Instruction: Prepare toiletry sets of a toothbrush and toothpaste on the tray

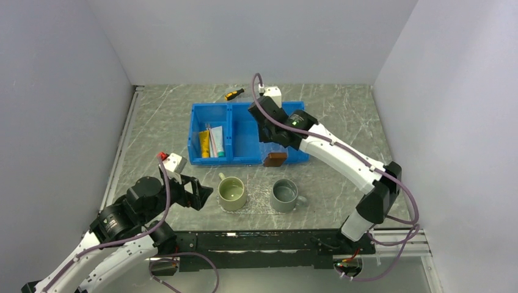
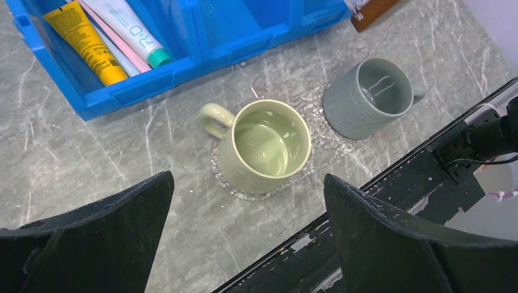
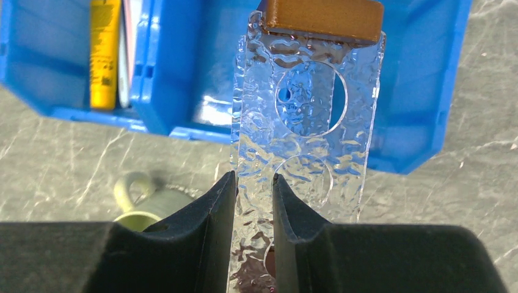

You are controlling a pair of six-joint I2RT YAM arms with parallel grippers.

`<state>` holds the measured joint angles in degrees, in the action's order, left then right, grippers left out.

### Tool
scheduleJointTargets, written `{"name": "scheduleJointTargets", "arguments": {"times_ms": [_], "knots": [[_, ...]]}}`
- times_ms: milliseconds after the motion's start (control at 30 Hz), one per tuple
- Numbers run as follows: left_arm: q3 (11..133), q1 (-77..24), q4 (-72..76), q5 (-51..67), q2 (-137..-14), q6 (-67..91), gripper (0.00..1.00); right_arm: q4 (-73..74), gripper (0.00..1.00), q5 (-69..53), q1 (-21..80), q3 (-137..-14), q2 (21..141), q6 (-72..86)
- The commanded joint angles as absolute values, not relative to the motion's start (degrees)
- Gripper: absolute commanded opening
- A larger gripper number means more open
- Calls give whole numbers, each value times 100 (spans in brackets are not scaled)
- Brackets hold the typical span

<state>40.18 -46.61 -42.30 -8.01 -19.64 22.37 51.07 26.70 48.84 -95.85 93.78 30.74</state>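
Note:
My right gripper (image 3: pixel 253 183) is shut on the clear tray (image 3: pixel 305 122), pinching its textured plate near one long edge. The tray's brown wooden handle (image 3: pixel 321 18) points toward me, over the blue bin's front wall. From above, that gripper (image 1: pixel 272 139) hangs over the bin with the brown handle (image 1: pixel 275 160) below it. The white toothpaste (image 2: pixel 131 30) with a green cap lies in the bin's left compartment beside a thin pinkish toothbrush (image 2: pixel 122 47). My left gripper (image 2: pixel 247 183) stands wide open and empty, just short of the green mug (image 2: pixel 269 143).
The blue bin (image 1: pixel 244 160) sits mid-table, with a yellow tube (image 2: pixel 85 43) in its left compartment. A grey mug (image 1: pixel 285 195) stands right of the green mug (image 1: pixel 232 192); both rest on a clear textured mat (image 2: pixel 317 131). A yellow-and-black screwdriver (image 1: pixel 234 94) lies behind the bin.

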Motion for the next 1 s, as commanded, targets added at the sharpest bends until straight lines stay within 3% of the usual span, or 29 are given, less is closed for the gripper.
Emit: {"name": "scheduleJointTargets", "arguments": {"times_ms": [0, 567, 967], "knots": [[4174, -4684, -4245, -1051, -1694, 2371, 100, 5298, 0, 3198, 5282, -9676, 8905, 3633], [4167, -4685, -4406, -1552, -1045, 2564, 99, 6621, 0, 4094, 6900, -9698, 9275, 5871], [4174, -4685, -4412, -1536, -1023, 2582, 99, 6994, 0, 4179, 7374, -9456, 9679, 6595]]}}
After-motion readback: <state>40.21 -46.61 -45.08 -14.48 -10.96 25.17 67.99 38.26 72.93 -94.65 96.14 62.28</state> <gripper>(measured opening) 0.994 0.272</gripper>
